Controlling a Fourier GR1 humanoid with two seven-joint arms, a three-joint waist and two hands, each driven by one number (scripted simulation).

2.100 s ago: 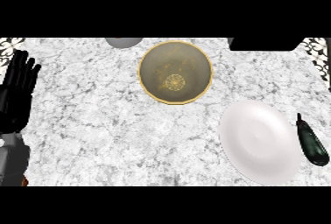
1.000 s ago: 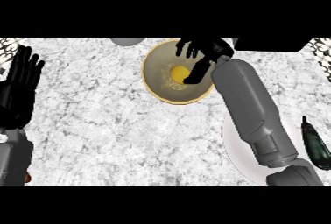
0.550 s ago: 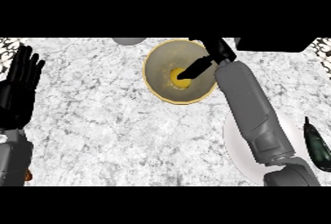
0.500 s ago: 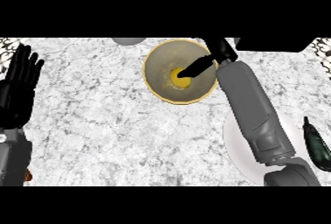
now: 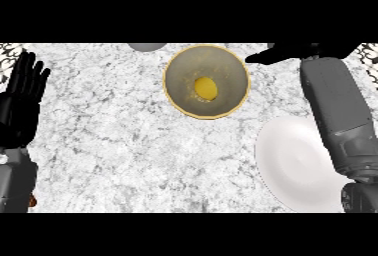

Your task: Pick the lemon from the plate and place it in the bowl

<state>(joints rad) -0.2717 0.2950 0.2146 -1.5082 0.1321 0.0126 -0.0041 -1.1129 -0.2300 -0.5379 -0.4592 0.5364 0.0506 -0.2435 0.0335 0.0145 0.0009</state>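
On the marbled white counter (image 5: 118,150), the placing step is looking complete: the largest thing in view, the robot's grey right forearm (image 5: 339,115), is reaching up the right side, its black right hand (image 5: 284,52) sitting just beyond the upper right rim of the gold-rimmed bowl (image 5: 174,95), apart from it and holding nothing; the hand is partly cut off at the top edge, and its fingers, as far as they are showing, are lying loosely outstretched toward the bowl. Below it, the white plate (image 5: 291,160) is lying bare beside the forearm. The lemon (image 5: 206,88) is resting in the middle of the bowl, touched by no hand. At the left edge, the left hand (image 5: 22,100) is resting open, fingers up and slightly spread. Judging from this, the task is all but done; the next move is calling only for the right arm to draw back clear of the bowl without nudging its rim.
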